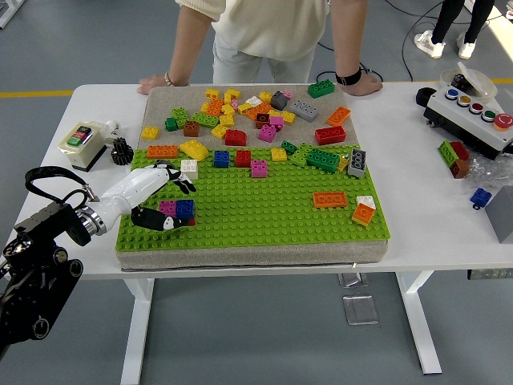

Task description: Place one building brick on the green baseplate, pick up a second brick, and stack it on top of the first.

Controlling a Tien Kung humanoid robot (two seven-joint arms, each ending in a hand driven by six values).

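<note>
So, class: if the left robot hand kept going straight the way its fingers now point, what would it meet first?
Probably the orange brick, across the open baseplate to the right in the head view; depth is unclear, so its fingers might pass above it.

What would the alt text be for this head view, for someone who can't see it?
A robot's left hand hovers open by a magenta and blue brick pair on a green baseplate. Loose coloured bricks lie beyond, where a person's hands rest on the white table.

White surface (240, 269) standing on a grey floor (264, 337); yellow line (36, 94) running along the floor behind it.
</note>
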